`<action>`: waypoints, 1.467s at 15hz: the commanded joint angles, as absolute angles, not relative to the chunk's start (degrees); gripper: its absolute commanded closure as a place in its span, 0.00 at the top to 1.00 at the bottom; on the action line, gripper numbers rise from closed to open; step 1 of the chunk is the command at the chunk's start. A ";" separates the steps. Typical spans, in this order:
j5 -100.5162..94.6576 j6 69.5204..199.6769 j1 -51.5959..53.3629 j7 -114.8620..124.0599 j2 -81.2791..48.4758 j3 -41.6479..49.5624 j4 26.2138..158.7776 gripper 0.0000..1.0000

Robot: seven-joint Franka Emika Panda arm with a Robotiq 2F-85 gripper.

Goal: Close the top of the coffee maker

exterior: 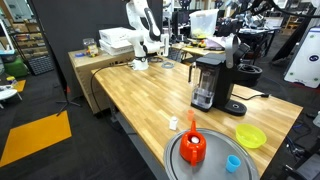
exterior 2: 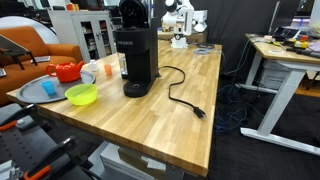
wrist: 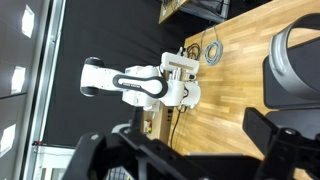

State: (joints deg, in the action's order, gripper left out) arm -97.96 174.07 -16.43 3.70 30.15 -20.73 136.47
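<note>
The coffee maker (exterior: 208, 82) is a tall black boxy machine standing on the wooden table (exterior: 140, 95); it also shows in an exterior view (exterior 2: 133, 62). Its top (exterior: 229, 47) is raised, and its upper end blends into dark clutter. In the wrist view the grey curved part of the machine (wrist: 298, 58) fills the right edge. My gripper (wrist: 178, 138) is open and empty, with its black fingers spread wide over the wood just beside the machine. In both exterior views I cannot pick the gripper out from the dark top of the machine.
A red kettle (exterior: 194, 148) sits on a round grey tray (exterior: 215, 168) beside a yellow-green bowl (exterior: 251, 136) and a blue cup (exterior: 234, 162). A black power cord (exterior 2: 182, 97) trails across the table. A white robot arm (wrist: 140, 82) stands at the far end.
</note>
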 commanded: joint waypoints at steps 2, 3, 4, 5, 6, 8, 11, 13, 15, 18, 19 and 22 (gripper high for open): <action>-100.87 171.87 -15.83 3.23 31.65 -23.85 136.76 1.00; -101.19 171.09 -15.88 2.96 31.68 -24.90 136.90 1.00; -101.22 170.37 -16.07 2.81 31.66 -25.67 137.02 1.00; -100.36 169.49 -16.58 2.50 31.33 -26.09 137.24 1.00; -99.38 171.33 -15.91 3.27 31.08 -25.43 137.02 1.00; -99.38 170.33 -16.01 3.13 31.06 -25.66 137.35 1.00; -99.38 170.30 -16.10 3.00 31.06 -25.66 137.35 1.00; -99.38 170.30 -16.10 3.00 31.06 -25.65 137.35 1.00; -99.38 170.29 -16.10 2.99 31.06 -25.66 137.35 1.00; -99.38 170.29 -16.10 2.99 31.06 -25.66 137.35 1.00; -99.38 170.29 -16.10 2.99 31.06 -25.66 137.35 1.00; -99.54 170.20 -16.17 2.73 31.12 -25.69 137.34 1.00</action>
State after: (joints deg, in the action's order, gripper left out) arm -99.31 170.30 -16.08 3.02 31.06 -25.66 137.35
